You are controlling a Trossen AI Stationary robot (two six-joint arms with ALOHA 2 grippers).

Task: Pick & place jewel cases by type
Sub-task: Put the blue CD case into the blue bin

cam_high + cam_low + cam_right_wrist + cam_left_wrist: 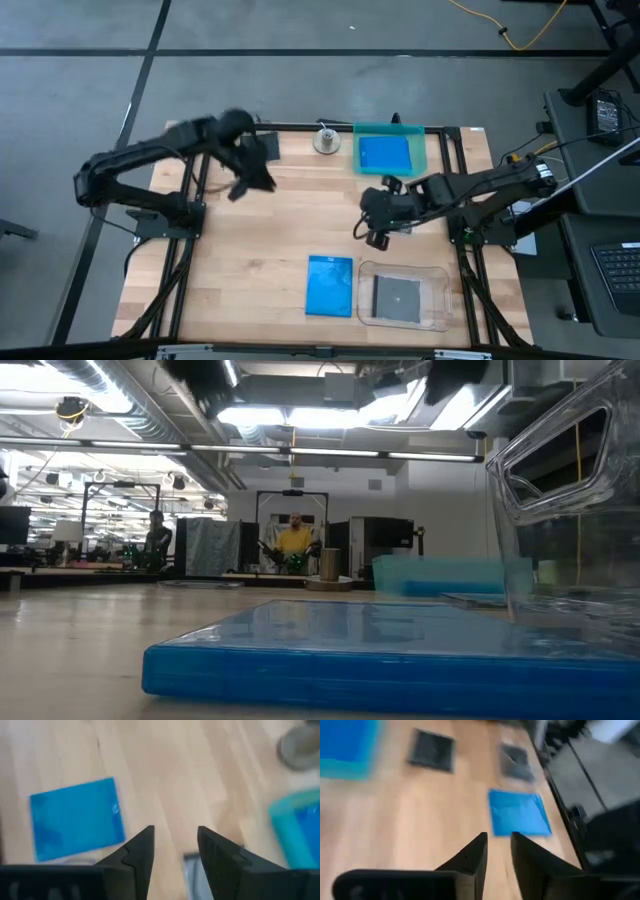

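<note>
Between picks: left gripper (498,851) narrow, empty, left of centre; right gripper (175,845) parted, empty, mid-table. Next: grab a dark grey case (330,285), carry to teal tray (420,150).

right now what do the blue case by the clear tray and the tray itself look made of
Blue jewel case: probably glossy plastic, since ceiling lights reflect on its flat top in the low view. Clear tray: likely hard transparent plastic; the wood and a dark grey case show through it.
</note>
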